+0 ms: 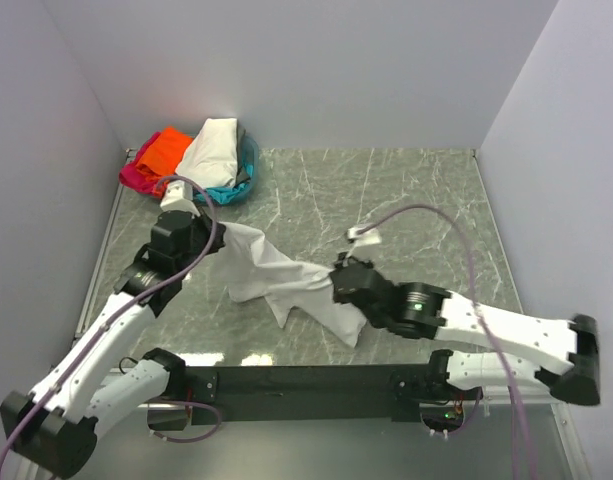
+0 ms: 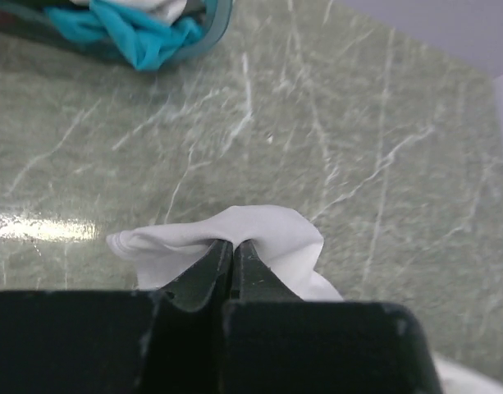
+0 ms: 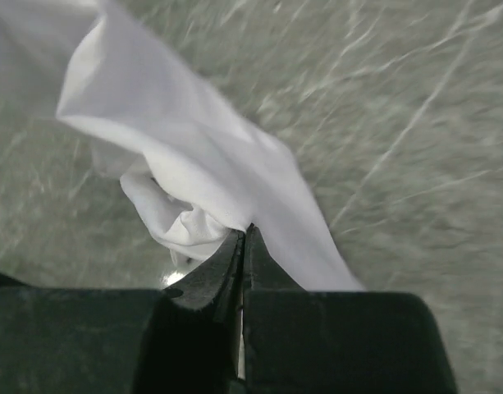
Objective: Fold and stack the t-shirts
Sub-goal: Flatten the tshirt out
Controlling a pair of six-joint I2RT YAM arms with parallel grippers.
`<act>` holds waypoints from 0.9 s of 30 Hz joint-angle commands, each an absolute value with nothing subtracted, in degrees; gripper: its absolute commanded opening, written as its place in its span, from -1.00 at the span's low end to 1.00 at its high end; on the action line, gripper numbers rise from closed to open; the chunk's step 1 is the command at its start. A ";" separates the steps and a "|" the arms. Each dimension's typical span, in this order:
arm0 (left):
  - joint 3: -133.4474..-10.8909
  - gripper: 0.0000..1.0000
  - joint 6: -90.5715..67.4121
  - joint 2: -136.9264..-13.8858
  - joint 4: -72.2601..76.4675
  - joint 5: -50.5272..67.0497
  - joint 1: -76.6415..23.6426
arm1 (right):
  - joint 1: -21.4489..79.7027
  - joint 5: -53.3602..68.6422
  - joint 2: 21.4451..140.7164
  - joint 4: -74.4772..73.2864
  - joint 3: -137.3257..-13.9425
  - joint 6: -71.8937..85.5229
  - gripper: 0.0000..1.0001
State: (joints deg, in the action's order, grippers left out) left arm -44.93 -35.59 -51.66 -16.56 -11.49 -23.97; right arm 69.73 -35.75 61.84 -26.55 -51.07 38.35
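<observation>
A plain white t-shirt (image 1: 276, 272) hangs bunched between my two grippers above the middle of the green marble table. My left gripper (image 1: 218, 232) is shut on its upper left edge; the wrist view shows the jaws (image 2: 232, 242) pinching a fold of white cloth (image 2: 267, 234). My right gripper (image 1: 338, 283) is shut on the shirt's lower right part; its wrist view shows the jaws (image 3: 244, 234) clamped on the white cloth (image 3: 202, 156). A tail of the shirt droops to the table at the front.
A pile of other shirts lies at the back left corner: cream-white (image 1: 211, 150), orange (image 1: 166, 148), magenta-pink (image 1: 136, 172) and teal (image 1: 231, 190), the teal one also in the left wrist view (image 2: 144, 37). Grey walls close the left, back and right sides.
</observation>
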 commanded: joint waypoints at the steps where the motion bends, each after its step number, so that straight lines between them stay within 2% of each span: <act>1: -49.30 -0.99 -34.54 -47.21 -22.22 -12.13 -23.64 | 65.07 -42.36 55.65 -32.08 -52.56 33.50 -1.00; 5: -49.13 -0.99 -33.67 -47.19 -21.10 -13.54 -21.98 | 55.92 -40.61 50.19 -29.81 -51.08 29.54 -1.00; 8: -48.17 -0.96 -33.31 -53.07 -17.86 -10.12 -17.50 | 45.56 -36.84 50.71 -25.67 -49.23 26.11 -1.00; 9: -47.73 -0.79 -33.31 -55.00 -16.36 -9.41 -16.79 | 43.00 -35.70 51.41 -24.62 -49.04 25.32 -1.00; 10: -47.46 -0.31 -33.40 -59.02 -13.82 -8.62 -15.92 | 40.46 -33.42 53.68 -22.78 -49.04 24.09 -0.95; 12: -47.81 0.10 -33.49 -63.00 -12.05 -7.57 -15.91 | 34.82 -31.56 56.32 -21.62 -50.01 22.94 -0.62; 13: -48.25 0.47 -33.66 -65.80 -11.26 -5.56 -15.91 | 34.28 -31.55 58.77 -21.80 -50.71 22.33 -0.38; 14: -47.90 0.91 -34.18 -66.70 -9.07 -3.97 -16.08 | 34.28 -32.07 59.58 -22.41 -52.02 22.32 0.01; 17: -44.75 0.97 -34.89 -67.41 -6.34 -3.33 -18.36 | 34.36 -28.41 58.98 -21.28 -50.55 22.76 0.21; 22: -37.37 0.99 -37.17 -68.02 -2.38 -0.54 -20.47 | 34.37 -24.35 54.50 -19.60 -45.45 23.99 0.24; 27: -35.59 0.75 -39.20 -73.55 2.72 2.45 -21.62 | 34.45 -20.05 53.18 -18.81 -41.84 25.40 0.23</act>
